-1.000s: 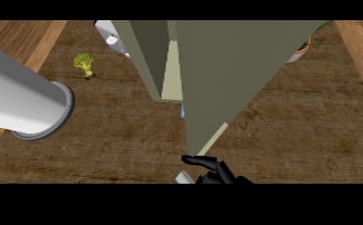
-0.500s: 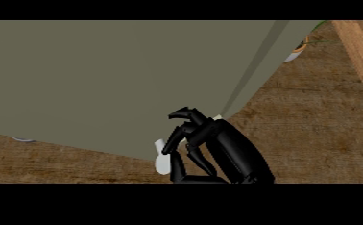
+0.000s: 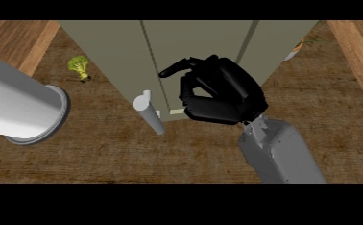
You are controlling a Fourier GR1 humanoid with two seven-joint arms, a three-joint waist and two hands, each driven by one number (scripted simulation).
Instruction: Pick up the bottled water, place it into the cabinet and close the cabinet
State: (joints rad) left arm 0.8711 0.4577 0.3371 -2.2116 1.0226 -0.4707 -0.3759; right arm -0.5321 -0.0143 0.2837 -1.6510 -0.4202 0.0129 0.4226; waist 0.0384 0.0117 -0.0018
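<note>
At the lower right of the frame a grey forearm [image 3: 280, 154] is coming up from the bottom edge; its black right hand [image 3: 218, 92] is sitting at the centre, fingers [image 3: 186, 66] curled inward in front of the cabinet [image 3: 117, 51], and nothing is showing inside the curl. Just left of that hand a pale cylindrical handle [image 3: 150, 112] is standing out from the cabinet's lower edge, close beside the hand, though contact cannot be made out. At the left edge a big grey cylindrical object is standing on the wooden counter [image 3: 120, 156]. Further up, at the upper left, a small broccoli floret [image 3: 79, 67] is lying on the counter beside the cabinet wall. The cabinet's olive panels are filling the upper middle; the bottled water is not showing anywhere; a small orange-and-white thing [image 3: 296, 52] is peeking out at the cabinet's upper right edge, too hidden to identify.
</note>
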